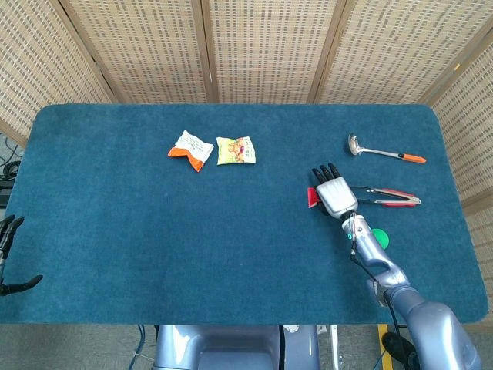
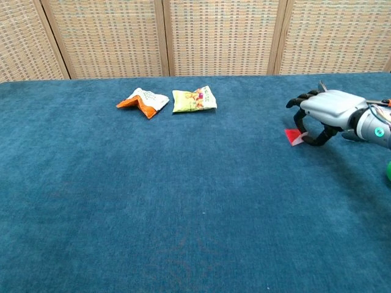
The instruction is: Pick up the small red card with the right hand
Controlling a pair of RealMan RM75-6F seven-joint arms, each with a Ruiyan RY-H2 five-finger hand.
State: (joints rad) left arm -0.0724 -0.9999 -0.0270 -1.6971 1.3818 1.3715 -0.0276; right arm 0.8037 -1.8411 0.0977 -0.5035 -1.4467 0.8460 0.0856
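Observation:
The small red card (image 1: pixel 312 197) (image 2: pixel 294 137) lies on the blue table cloth right of centre, one edge tilted up. My right hand (image 1: pixel 334 194) (image 2: pixel 325 113) is just right of it and over it, palm down. The fingers arch above the card and the thumb (image 2: pixel 307 140) curls underneath, its tip touching the card's right edge. The index finger and thumb close together on the card, pinching it. My left hand (image 1: pixel 11 254) shows only as dark fingertips at the table's left edge, spread apart and holding nothing.
Two snack packets, an orange-white one (image 1: pixel 190 149) (image 2: pixel 142 101) and a yellow one (image 1: pixel 235 150) (image 2: pixel 194 99), lie at the back centre. A ladle (image 1: pixel 383 150) and red-handled tongs (image 1: pixel 389 197) lie right of the hand. A green object (image 1: pixel 380 238) sits beside the right forearm.

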